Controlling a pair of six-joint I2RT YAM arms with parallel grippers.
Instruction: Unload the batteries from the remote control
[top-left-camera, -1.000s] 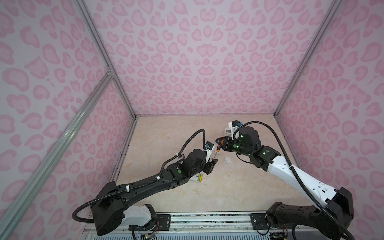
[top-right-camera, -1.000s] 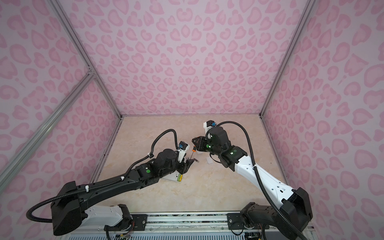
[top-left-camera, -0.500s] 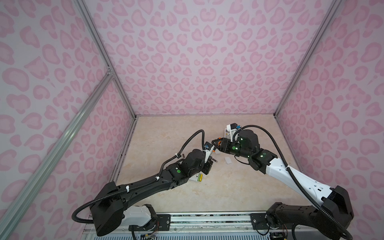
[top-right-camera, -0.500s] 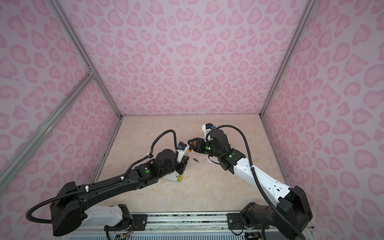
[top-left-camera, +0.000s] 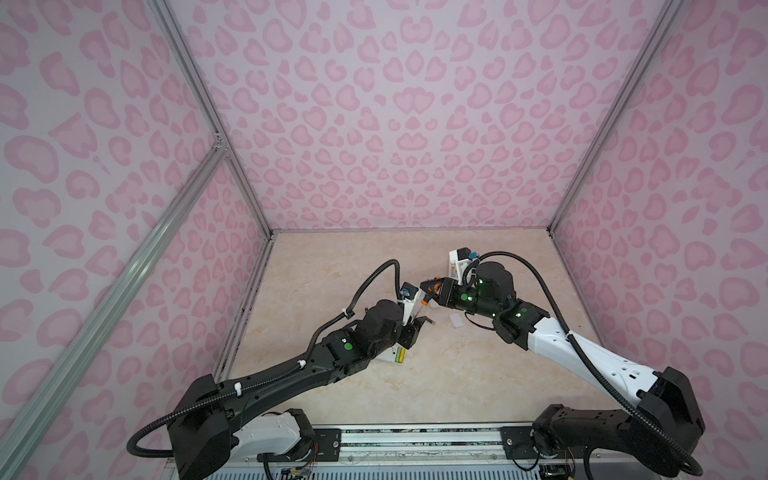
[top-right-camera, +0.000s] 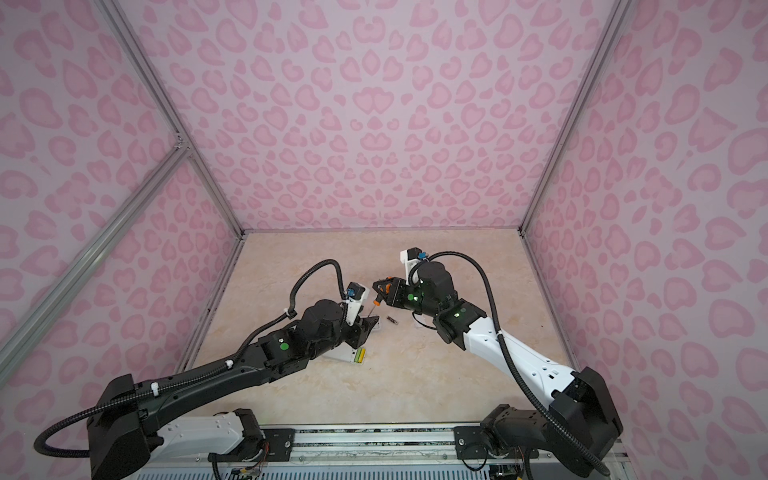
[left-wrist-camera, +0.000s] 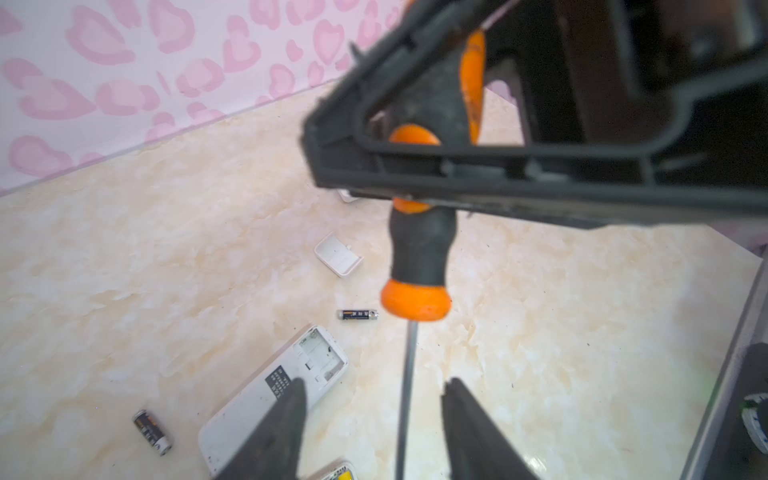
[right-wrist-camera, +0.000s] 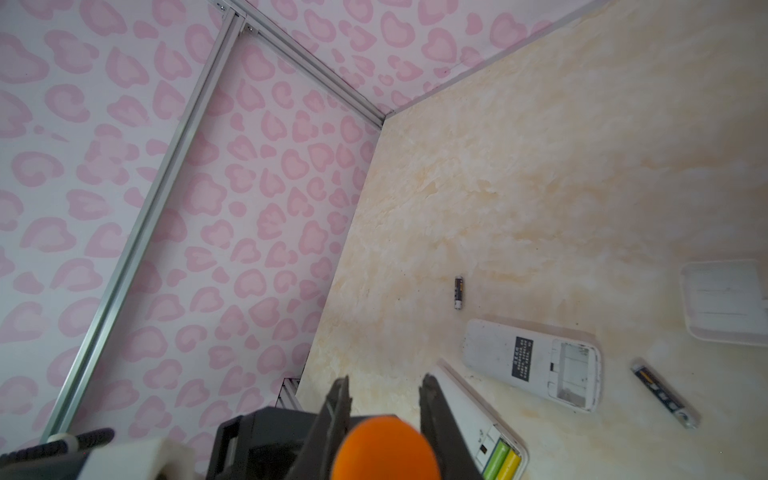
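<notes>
Batteries (right-wrist-camera: 500, 463), green and yellow, still seated: right gripper (right-wrist-camera: 385, 386) clamps screwdriver (left-wrist-camera: 417, 253), left gripper (left-wrist-camera: 374, 384) parted; pry gently under one end.

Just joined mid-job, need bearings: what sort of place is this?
Likely an enclosed robot test cell: pink heart-patterned wall panels in silver aluminium framing, a cream marble-look tabletop, and two arms on a metal front rail.

the beige marbled table (top-left-camera: 415, 386) fills the lower middle of both top views. near its centre lie a white cover (top-left-camera: 456, 321), a black battery (top-right-camera: 392, 319) and a remote (top-right-camera: 357, 356) holding green and yellow batteries (right-wrist-camera: 498, 461). the left wrist view shows an emptied remote (left-wrist-camera: 274, 399) with a second battery (left-wrist-camera: 152, 432) near it.
</notes>
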